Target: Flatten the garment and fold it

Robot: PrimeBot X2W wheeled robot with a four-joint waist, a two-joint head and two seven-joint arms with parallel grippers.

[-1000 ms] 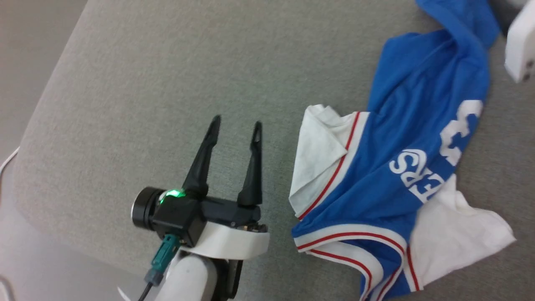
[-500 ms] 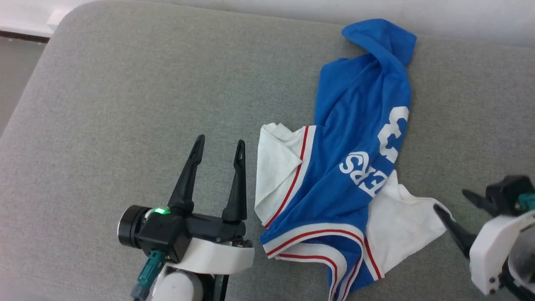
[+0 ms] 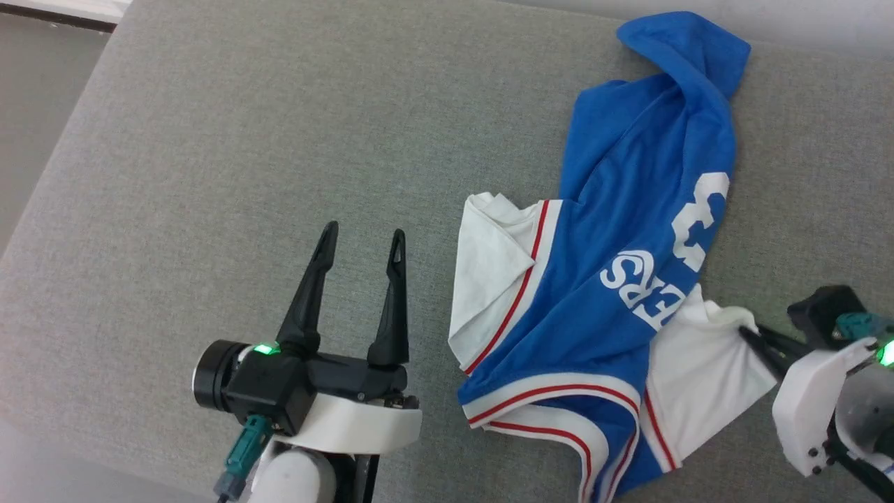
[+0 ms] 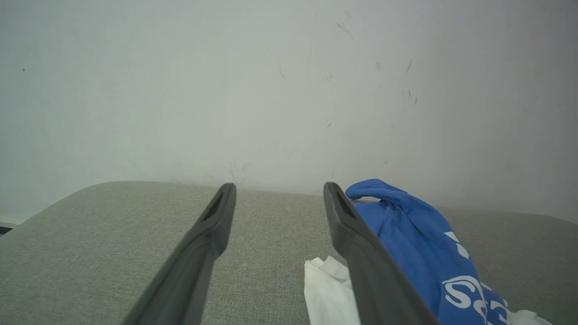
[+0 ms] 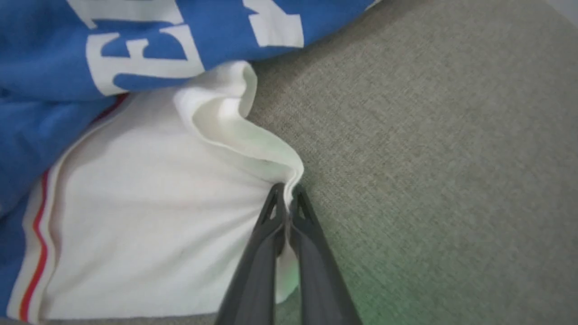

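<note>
The garment (image 3: pixel 621 230), a bright blue jersey with white sleeves, red-and-white trim and white lettering, lies crumpled on the grey cushion at centre right. My right gripper (image 3: pixel 746 333) is shut on the edge of its white sleeve (image 3: pixel 705 363); in the right wrist view the fingertips (image 5: pixel 286 193) pinch the sleeve's hem (image 5: pixel 253 149). To the left of the garment my left gripper (image 3: pixel 364 236) stands open above the cushion, apart from the cloth. In the left wrist view its open fingers (image 4: pixel 212 221) frame the cushion, with the garment (image 4: pixel 406 230) to the right.
The grey cushion (image 3: pixel 244 140) spreads wide to the left and behind the garment. Its left edge drops to a pale floor (image 3: pixel 28 91). A white wall (image 4: pixel 289 90) rises behind the cushion's far edge.
The right gripper has moved in to the white sleeve and closed on its edge. The head camera has shifted. The left gripper stays open in place.
</note>
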